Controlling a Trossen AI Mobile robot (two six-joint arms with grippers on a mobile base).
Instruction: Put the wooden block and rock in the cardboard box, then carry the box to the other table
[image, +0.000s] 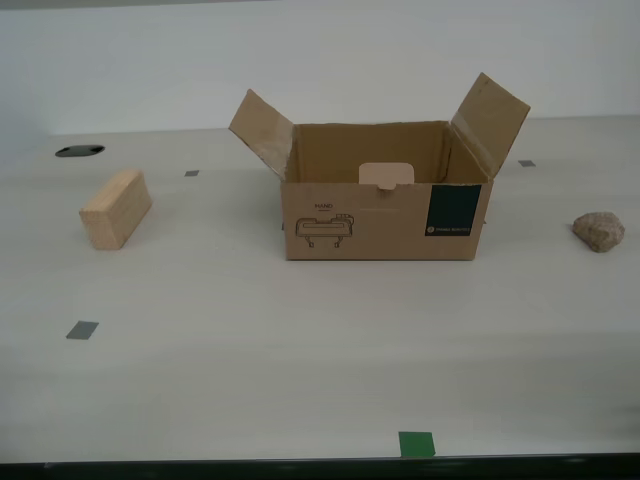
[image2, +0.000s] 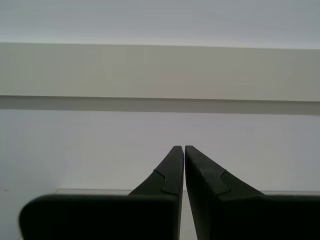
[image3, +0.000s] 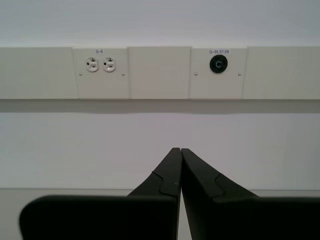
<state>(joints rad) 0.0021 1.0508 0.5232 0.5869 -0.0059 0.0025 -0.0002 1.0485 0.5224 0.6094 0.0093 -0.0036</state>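
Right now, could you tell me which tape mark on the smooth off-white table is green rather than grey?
The small square green tape mark at the table's near edge, in front of the brown cardboard box; the other marks are grey.

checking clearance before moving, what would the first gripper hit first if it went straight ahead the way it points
Nothing near shows. My first gripper, jaws closed, points at the white wall below the outlet panel; that wall is probably the first thing met, though its depth is unclear.
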